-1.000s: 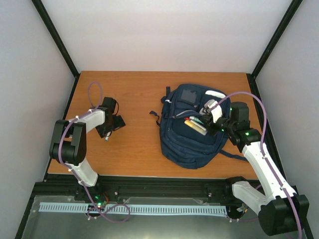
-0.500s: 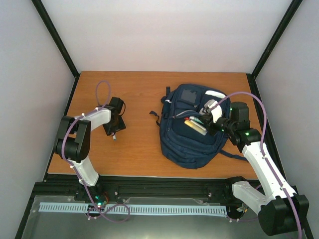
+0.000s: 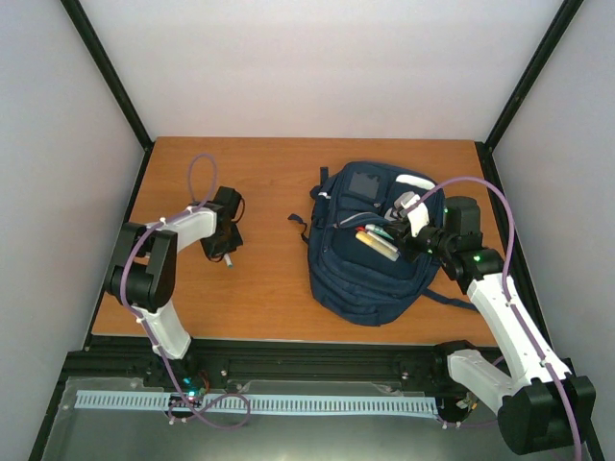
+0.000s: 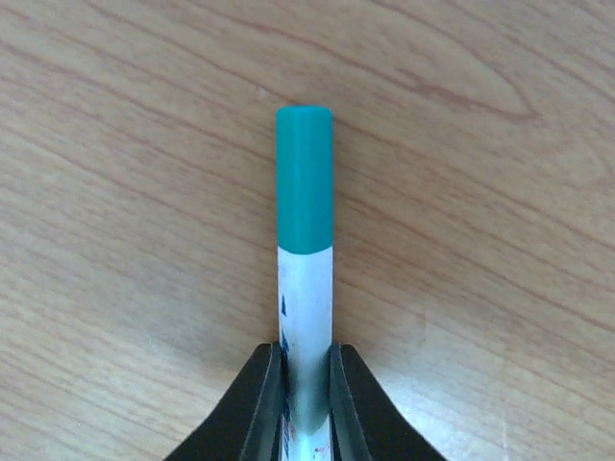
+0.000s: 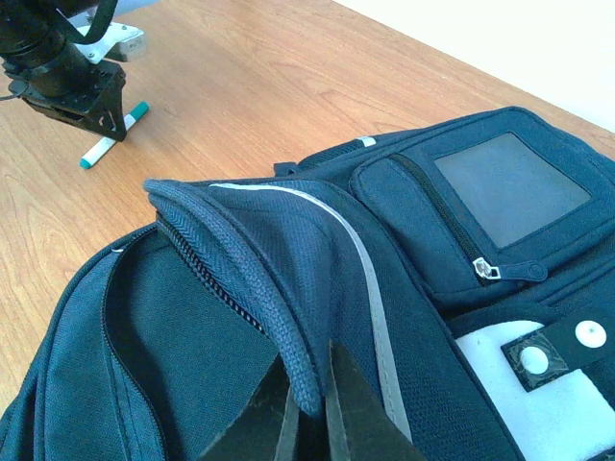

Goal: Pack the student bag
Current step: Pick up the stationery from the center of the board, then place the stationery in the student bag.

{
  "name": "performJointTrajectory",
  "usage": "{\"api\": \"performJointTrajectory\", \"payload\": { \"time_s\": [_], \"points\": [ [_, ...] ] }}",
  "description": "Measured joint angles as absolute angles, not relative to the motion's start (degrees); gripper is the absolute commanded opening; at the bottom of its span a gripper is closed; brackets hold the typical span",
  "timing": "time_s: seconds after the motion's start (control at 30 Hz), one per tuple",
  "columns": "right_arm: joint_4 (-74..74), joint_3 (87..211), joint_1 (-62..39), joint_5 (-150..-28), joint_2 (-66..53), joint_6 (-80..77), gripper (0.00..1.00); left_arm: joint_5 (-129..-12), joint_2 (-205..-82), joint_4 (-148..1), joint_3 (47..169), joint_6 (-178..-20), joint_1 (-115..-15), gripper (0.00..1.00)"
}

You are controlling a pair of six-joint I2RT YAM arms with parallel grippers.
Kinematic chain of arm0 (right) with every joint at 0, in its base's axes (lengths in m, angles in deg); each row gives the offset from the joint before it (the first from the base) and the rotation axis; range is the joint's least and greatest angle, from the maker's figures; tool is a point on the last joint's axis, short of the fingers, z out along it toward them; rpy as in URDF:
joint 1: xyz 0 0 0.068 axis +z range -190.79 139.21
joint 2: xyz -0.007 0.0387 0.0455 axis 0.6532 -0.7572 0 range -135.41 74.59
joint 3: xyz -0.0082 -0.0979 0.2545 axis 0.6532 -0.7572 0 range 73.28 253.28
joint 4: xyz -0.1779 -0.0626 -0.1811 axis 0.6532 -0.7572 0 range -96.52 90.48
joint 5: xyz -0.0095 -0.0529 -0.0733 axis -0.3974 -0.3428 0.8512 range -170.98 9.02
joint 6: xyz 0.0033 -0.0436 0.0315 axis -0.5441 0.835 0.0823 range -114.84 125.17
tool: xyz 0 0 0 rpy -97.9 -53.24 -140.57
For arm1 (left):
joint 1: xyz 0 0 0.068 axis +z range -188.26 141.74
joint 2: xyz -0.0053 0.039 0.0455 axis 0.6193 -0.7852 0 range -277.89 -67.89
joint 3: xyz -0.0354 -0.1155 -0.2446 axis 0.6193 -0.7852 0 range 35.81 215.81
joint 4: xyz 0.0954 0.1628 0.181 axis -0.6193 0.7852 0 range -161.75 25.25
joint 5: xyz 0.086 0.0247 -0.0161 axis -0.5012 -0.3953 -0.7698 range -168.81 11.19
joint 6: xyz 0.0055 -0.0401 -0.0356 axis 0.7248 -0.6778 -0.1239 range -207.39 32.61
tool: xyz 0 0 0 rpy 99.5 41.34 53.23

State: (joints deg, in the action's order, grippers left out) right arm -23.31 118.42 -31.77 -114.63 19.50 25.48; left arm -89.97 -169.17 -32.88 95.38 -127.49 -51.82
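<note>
Left jaws: the left gripper [image 4: 306, 370] is clamped on the white barrel of a marker [image 4: 305, 240], 1 finger pressed to each side.
Right jaws: the right gripper [image 5: 309, 384] is pinched tight on the raised zipper rim of the backpack [image 3: 360, 279], holding that edge up.
Marker: teal cap pointing away from the fingers, barrel lying flat on the table [image 3: 269, 182]. The far end sticks out past the fingers.
Backpack: navy, on the right half of the table, close to the right edge and well apart from the left gripper. Its main compartment gapes open under the lifted rim.
Backpack front: a pocket with a grey window [image 5: 509, 187] sits beside a closed zipper, and a white patch [image 5: 538, 403] lies below it in the right wrist view.
Inside the opening: a few slim items [image 3: 377, 242] show from above, probably pens, though they are too small to name with certainty.
Left arm: reaches over the left half of the table, its gripper low against the wood.
Right arm: stretches in from the right, its gripper at the backpack's open top.
</note>
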Motion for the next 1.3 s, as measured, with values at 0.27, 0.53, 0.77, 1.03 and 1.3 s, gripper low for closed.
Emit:
{"api": "performJointTrajectory", "payload": {
  "time_s": [0.27, 0.53, 0.77, 1.03, 1.3],
  "points": [
    [-23.49, 118.42, -31.77, -114.59, 20.0, 25.52, 0.03, -91.21, -169.28, -32.55, 95.53, -127.42, -53.57, 0.01],
    [-23.75, 118.42, -31.77, -114.56, 20.24, 25.57, 0.03, -83.43, -164.62, -27.72, 95.29, -127.66, -66.47, 0.02],
    [-23.75, 118.42, -31.77, -114.59, 20.22, 25.68, 0.03, -66.58, -150.81, -30.54, 96.1, -127.4, -78.23, 0.02],
    [-23.73, 118.42, -31.79, -114.59, 20.22, 25.68, 0.03, -54.84, -150.7, -37.99, 101.76, -126.81, -90.23, 0.02],
    [-23.75, 118.42, -31.79, -114.59, 20.24, 25.68, 0.03, -50.21, -160.29, -51.43, 103.25, -131.8, -95.93, 0.01]
  ]
}}
